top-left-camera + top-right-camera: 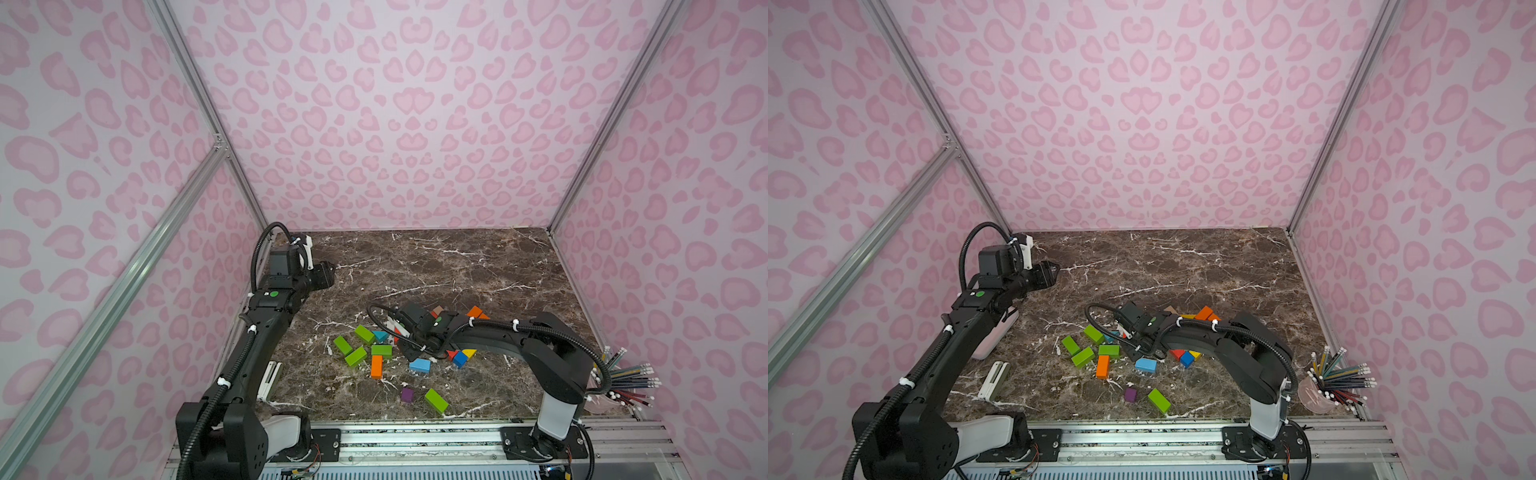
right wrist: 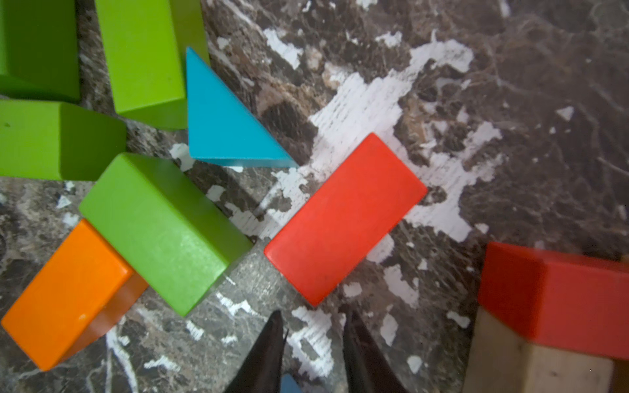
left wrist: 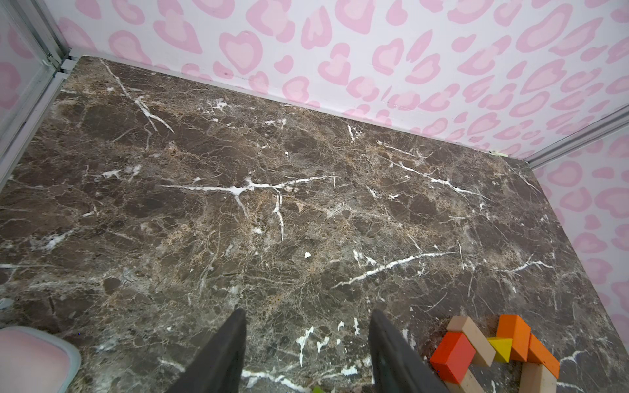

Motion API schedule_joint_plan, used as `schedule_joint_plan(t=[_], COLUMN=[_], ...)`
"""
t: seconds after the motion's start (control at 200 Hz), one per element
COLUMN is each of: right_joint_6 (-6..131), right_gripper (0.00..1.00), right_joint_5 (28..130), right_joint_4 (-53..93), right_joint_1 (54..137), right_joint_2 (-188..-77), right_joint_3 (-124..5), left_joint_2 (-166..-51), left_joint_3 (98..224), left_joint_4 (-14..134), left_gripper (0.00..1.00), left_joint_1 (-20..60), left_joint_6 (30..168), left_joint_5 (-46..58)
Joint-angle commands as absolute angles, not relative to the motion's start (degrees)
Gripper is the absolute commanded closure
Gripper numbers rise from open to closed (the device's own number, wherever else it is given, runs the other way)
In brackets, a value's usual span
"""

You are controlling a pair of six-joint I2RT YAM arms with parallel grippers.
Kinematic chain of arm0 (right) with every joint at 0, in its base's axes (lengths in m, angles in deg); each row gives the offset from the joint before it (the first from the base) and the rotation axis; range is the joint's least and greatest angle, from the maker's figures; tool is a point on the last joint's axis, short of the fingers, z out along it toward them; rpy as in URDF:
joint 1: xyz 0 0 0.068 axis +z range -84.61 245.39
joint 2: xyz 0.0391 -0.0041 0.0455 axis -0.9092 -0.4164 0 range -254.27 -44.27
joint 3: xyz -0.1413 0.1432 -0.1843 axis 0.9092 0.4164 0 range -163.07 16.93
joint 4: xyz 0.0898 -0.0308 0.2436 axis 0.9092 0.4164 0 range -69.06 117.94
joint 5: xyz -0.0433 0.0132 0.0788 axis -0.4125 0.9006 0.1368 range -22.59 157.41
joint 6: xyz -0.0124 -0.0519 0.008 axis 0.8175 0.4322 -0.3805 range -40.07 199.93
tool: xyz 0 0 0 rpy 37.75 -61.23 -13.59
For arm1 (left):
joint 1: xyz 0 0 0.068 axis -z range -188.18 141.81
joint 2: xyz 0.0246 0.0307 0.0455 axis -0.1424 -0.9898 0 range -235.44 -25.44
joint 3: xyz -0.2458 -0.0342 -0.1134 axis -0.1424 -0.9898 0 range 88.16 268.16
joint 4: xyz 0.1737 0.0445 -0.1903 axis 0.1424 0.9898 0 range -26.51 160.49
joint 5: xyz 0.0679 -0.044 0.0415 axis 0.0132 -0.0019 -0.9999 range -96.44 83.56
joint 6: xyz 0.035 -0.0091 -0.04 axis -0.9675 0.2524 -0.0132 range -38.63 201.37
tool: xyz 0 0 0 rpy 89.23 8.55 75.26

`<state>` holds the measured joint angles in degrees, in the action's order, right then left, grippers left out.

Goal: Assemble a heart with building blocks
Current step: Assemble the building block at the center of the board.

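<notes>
The left end effector (image 3: 306, 314) hangs over bare marble at the left side of the desk (image 1: 457, 257), its fingers spread apart and holding nothing. Toward the middle, four green bricks (image 1: 355, 356) lie in a loose cluster. An orange brick (image 1: 376, 366) touches one of them and a teal wedge (image 1: 380, 335) rests against another. Just right of the cluster, the right end effector (image 2: 312, 311) points down at the desk, its fingertips slightly parted and empty. A red brick (image 2: 345, 219) lies flat just ahead of the tips. Nearer the front edge sit a light blue brick (image 1: 419, 365), a purple cube (image 1: 407, 395) and a lone green brick (image 1: 436, 401). Behind the right arm, orange blocks (image 3: 514, 335), tan blocks (image 3: 476, 340) and a yellow wedge (image 3: 500, 348) touch one another in a group. At the far right stands a cup of pencils (image 1: 631, 378).
</notes>
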<state>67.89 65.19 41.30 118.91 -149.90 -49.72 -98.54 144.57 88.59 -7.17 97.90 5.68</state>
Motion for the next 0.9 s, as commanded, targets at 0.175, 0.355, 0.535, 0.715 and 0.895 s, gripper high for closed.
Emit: schedule_joint_plan(t=[0.175, 0.355, 0.535, 0.715, 0.895], right_joint_6=[66.2, 64.8, 63.0, 61.6, 61.0], right_gripper=[0.69, 0.73, 0.74, 0.74, 0.74], right_joint_5=[65.2, 65.3, 65.1, 64.6, 64.9], right_joint_4=[39.2, 39.2, 39.3, 39.8, 39.6], right_joint_1=[119.1, 119.1, 119.1, 119.1, 119.1], right_joint_2=[-152.1, -152.6, -153.1, -153.3, -153.2], right_joint_3=[-52.4, -53.1, -53.8, -54.3, -54.2], left_joint_2=[-98.3, -98.4, -98.3, -98.3, -98.3], left_joint_3=[144.5, 144.5, 144.5, 144.5, 144.5], left_joint_4=[86.3, 86.2, 86.3, 86.2, 86.2], left_gripper=[0.40, 0.40, 0.40, 0.40, 0.40], left_joint_1=[-7.2, -7.2, -7.1, -7.1, -7.1], left_joint_6=[97.6, 97.6, 97.6, 97.7, 97.6], left_joint_5=[5.9, 5.9, 5.9, 5.9, 6.0])
